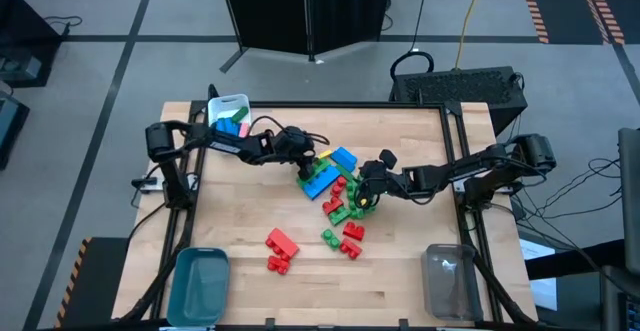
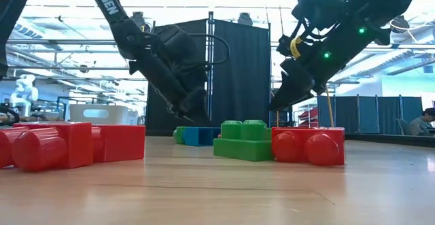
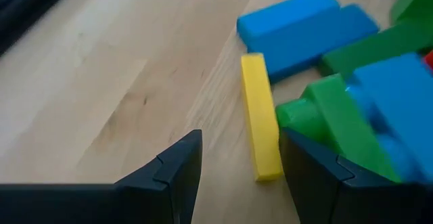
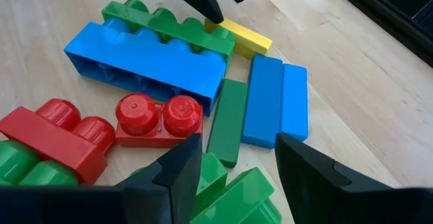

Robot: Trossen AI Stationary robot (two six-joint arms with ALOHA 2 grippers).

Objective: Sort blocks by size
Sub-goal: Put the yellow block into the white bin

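So both arms are parked over the same heap of blocks (image 1: 338,186) in the middle of the wooden surface (image 1: 250,221). The left tool (image 3: 237,173) is down low with its fingers parted, nothing between them yet, and the thin yellow bar (image 3: 261,116) is lying right by one finger. My guess is it's lining up on that bar because it's the slimmest, easiest piece to peel off the pile. The right tool (image 4: 237,166) hovers on the pile's other side, fingers also apart and empty, above a green brick (image 4: 230,190) with a small red two-stud brick (image 4: 157,120) and a long blue brick (image 4: 145,65) just beyond.

A few red bricks (image 1: 281,251) sit apart from the pile, toward the teal bin (image 1: 200,283). The white bin (image 1: 230,114) behind the pile already has some pieces in it, and the clear bin (image 1: 448,281) is at the other front corner.

Room's a lab-type space, black curtain panel (image 2: 238,75) behind the pile, cables on the floor.
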